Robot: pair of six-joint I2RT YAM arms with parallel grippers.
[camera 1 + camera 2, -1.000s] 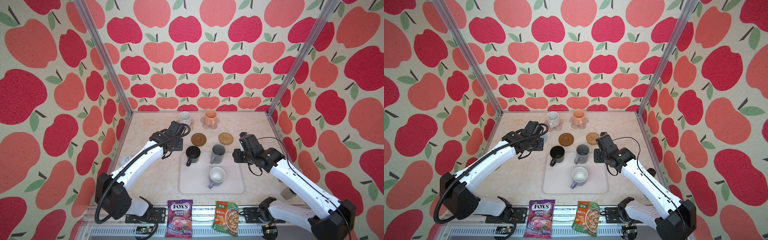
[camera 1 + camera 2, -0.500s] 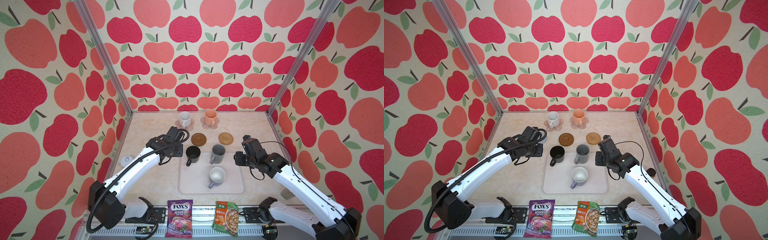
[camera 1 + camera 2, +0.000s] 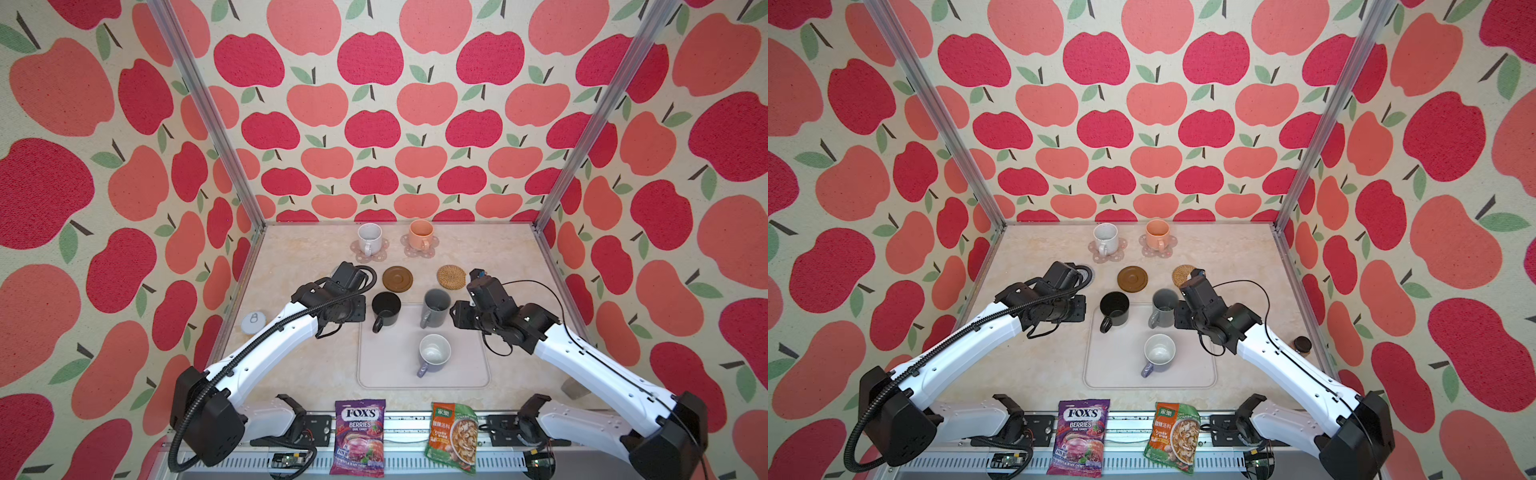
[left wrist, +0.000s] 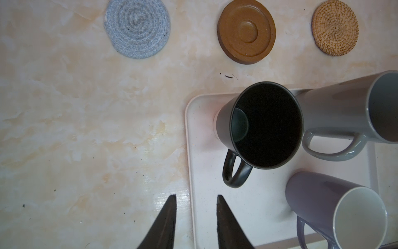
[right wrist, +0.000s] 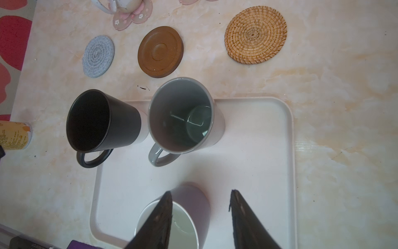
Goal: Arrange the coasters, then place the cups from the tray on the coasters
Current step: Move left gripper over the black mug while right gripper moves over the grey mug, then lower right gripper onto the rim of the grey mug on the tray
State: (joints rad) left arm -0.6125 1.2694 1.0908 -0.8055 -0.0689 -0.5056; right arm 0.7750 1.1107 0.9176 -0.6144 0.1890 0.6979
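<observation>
**A:** Marble table (image 3: 291, 249), apple-print walls. Where are the mugs?
**B:** Black mug (image 3: 385, 307), grey mug (image 3: 436, 305) and lavender mug (image 3: 434, 353) stand on the tray (image 3: 390, 365). White mug (image 3: 370, 237) and peach mug (image 3: 420, 233) sit on pink coasters (image 3: 380, 254).
**A:** Grippers?
**B:** Left gripper (image 4: 196, 196) and right gripper (image 5: 201, 191) are both partly open and empty.

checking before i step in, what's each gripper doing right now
left gripper: open, holding nothing
right gripper: open, holding nothing
</observation>
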